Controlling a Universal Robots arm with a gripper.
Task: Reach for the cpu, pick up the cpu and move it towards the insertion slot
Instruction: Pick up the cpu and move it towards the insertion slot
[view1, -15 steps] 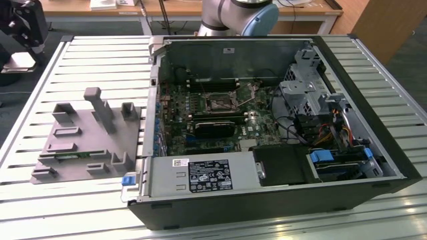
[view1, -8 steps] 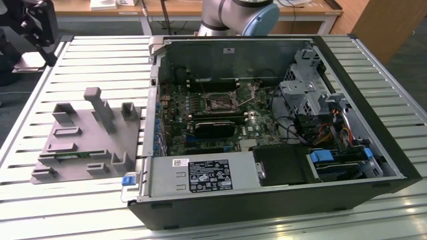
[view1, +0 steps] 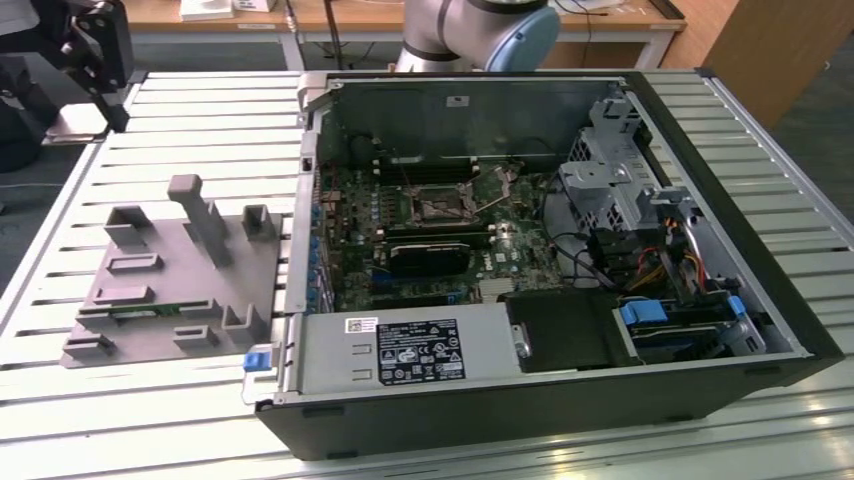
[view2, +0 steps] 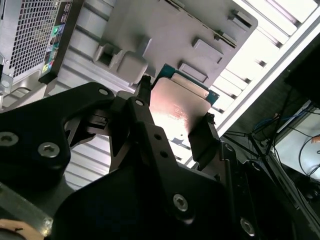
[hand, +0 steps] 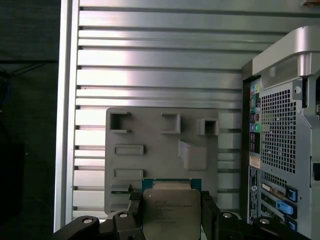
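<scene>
The black 2-fingered tool (view2: 172, 112) is clenched on the cpu (view2: 177, 107), a small flat square chip with a silvery metal top and a blue-green rim, 1 finger (view2: 142, 107) pressing on each of 2 opposite edges; in the first wrist view the same chip (hand: 171, 207) sits between the dark fingers (hand: 134, 205) at the lower middle of the frame. The chip is lifted clear of the grey plastic fixture (hand: 160, 150), a flat plate with rectangular recesses and raised blocks, which lies beneath it on the ribbed aluminium desk (hand: 150, 65). In the exterior view the fixture (view1: 174, 270) lies at the left of the frame, and the tool's black body (view1: 94, 50) shows in the upper left corner, above the desk (view1: 200, 120). The open black computer case (view1: 534, 260) fills the middle and right of that frame, and the insertion slot (view1: 441, 206), a square dark socket with a shiny metal frame, sits on the green motherboard (view1: 400, 230) inside it, well apart from the chip. The arm's grey and blue joint (view1: 487, 35) stands at the top centre.
</scene>
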